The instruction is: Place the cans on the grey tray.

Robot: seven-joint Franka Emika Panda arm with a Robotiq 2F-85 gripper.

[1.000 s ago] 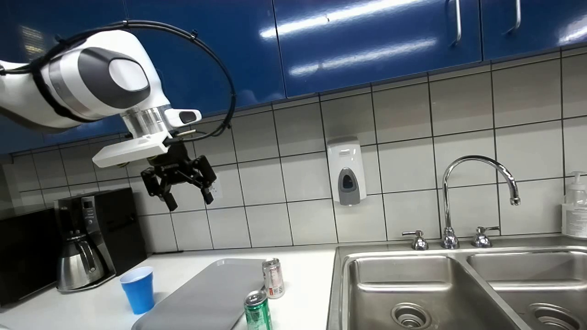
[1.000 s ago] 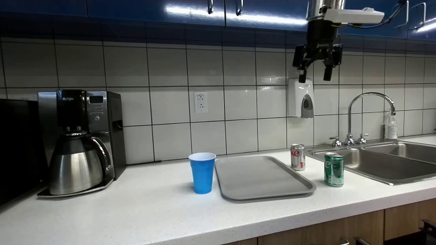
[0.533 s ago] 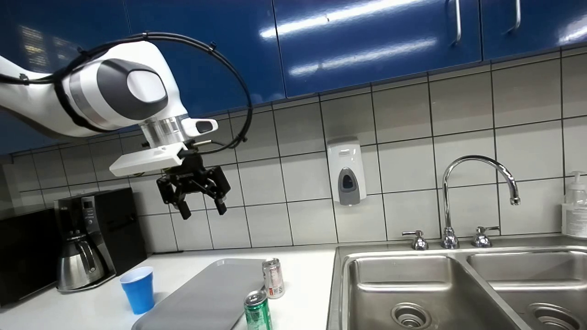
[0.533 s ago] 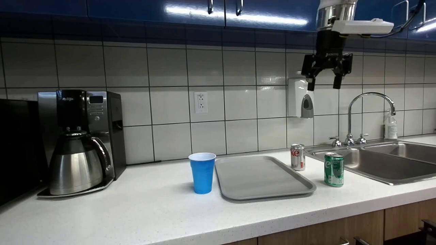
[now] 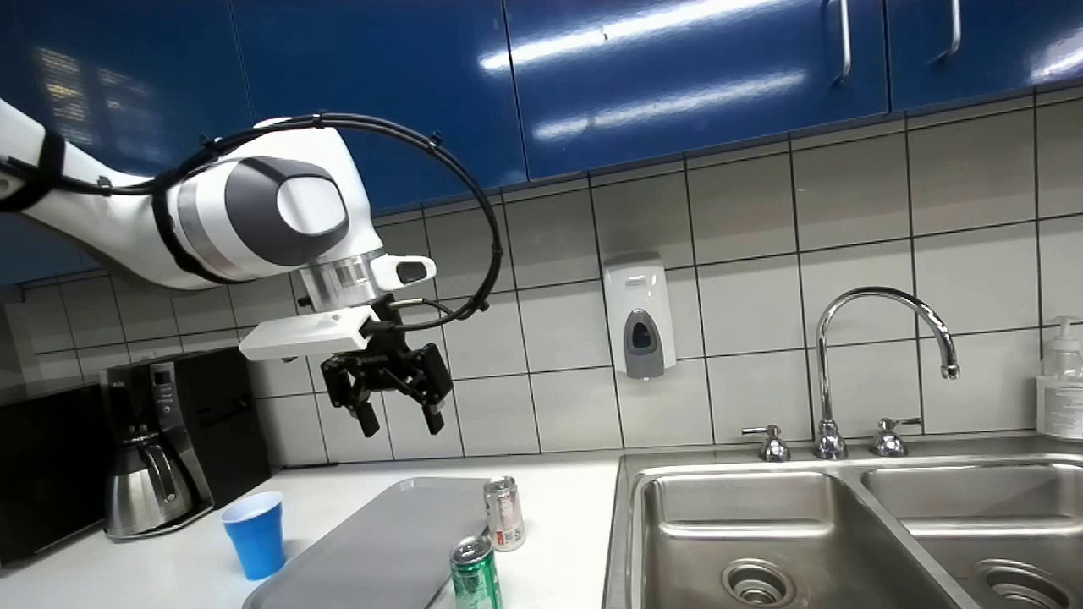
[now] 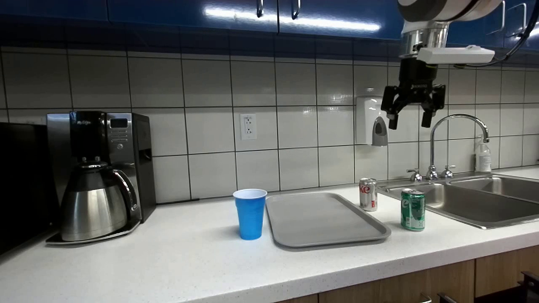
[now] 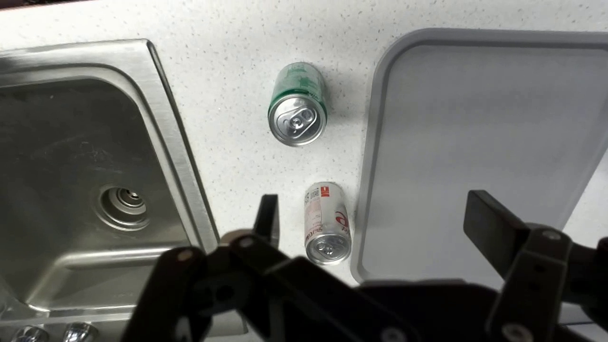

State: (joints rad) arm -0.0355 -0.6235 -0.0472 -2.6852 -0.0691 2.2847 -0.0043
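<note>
Wrist view: speckled white counter (image 7: 228, 95) is looked down on, with steel sink (image 7: 172, 142) to one side and grey tray (image 7: 475, 118) lying flat to the other. In both exterior views the counter is backed by tiled wall (image 6: 210, 84), pale with dark joints; blue cabinets (image 5: 677, 51), streaked with reflected light, are mounted above. Wooden fronts (image 6: 421, 282) are seen under the counter in an exterior view. Coffee maker (image 6: 120, 151) with steel carafe (image 6: 94, 210) is stood at the end away from the sink; blue cup (image 6: 251, 216) is set upright just beside the tray, coffee-maker side. Soap dispenser (image 5: 640, 313) and outlet (image 6: 248, 126) are fixed to the tiled wall, curved faucet (image 5: 829, 431) is mounted behind the sink.

Gripper (image 6: 410, 122): held in mid-air over the counter, pointed down, jaws spread apart. Green can (image 7: 298, 104) and silver can (image 7: 327, 223), red marking, are both located below it, well apart from it, upright on the counter in the strip between tray and sink. Silver can is placed just beside the tray edge; contact cannot be told. Green can is placed nearer the counter's front edge. In wrist view silver can is framed between the jaws, closer to the sink-side one; green can is shown beyond the jaw tips. Part of the tray is covered by the other jaw.
</note>
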